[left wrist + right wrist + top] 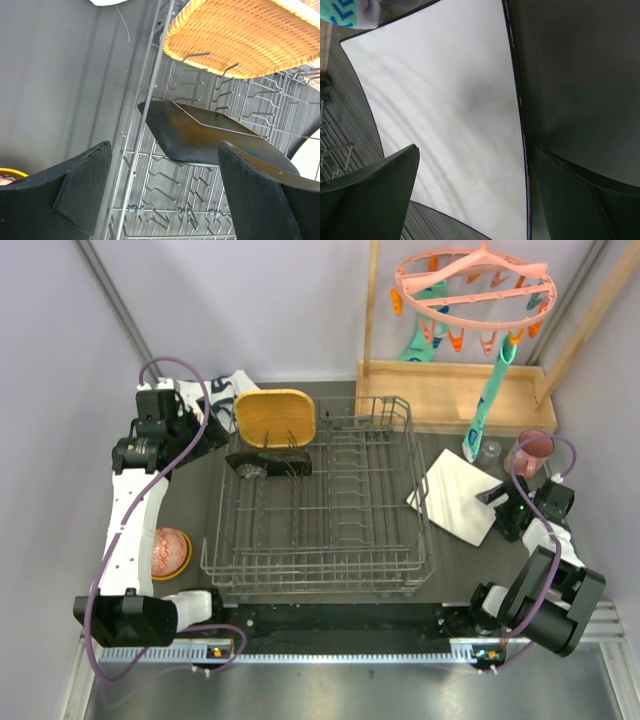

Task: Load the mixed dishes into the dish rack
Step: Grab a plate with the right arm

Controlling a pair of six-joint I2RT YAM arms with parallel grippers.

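Observation:
The dish rack (322,558) fills the middle of the table. A yellow plate (275,418) leans upright at its far left corner, and a black floral plate (268,462) rests just in front of it. My left gripper (218,430) hovers beside them, open and empty; in its wrist view the gripper (165,195) frames the rack wires (150,100) under the black plate (200,140) and the yellow plate (240,35). The pale plate (455,495) lies flat right of the rack. My right gripper (493,502) stands open over its right edge (445,125). A pink cup (530,452) and a small clear glass (490,450) stand behind it.
An orange bowl (170,552) sits left of the rack by the left arm. A white printed cloth (225,392) lies at the back left. A wooden tray (450,395) stands behind the rack, with a pink peg hanger (475,285) and a hanging teal sock (487,405) above.

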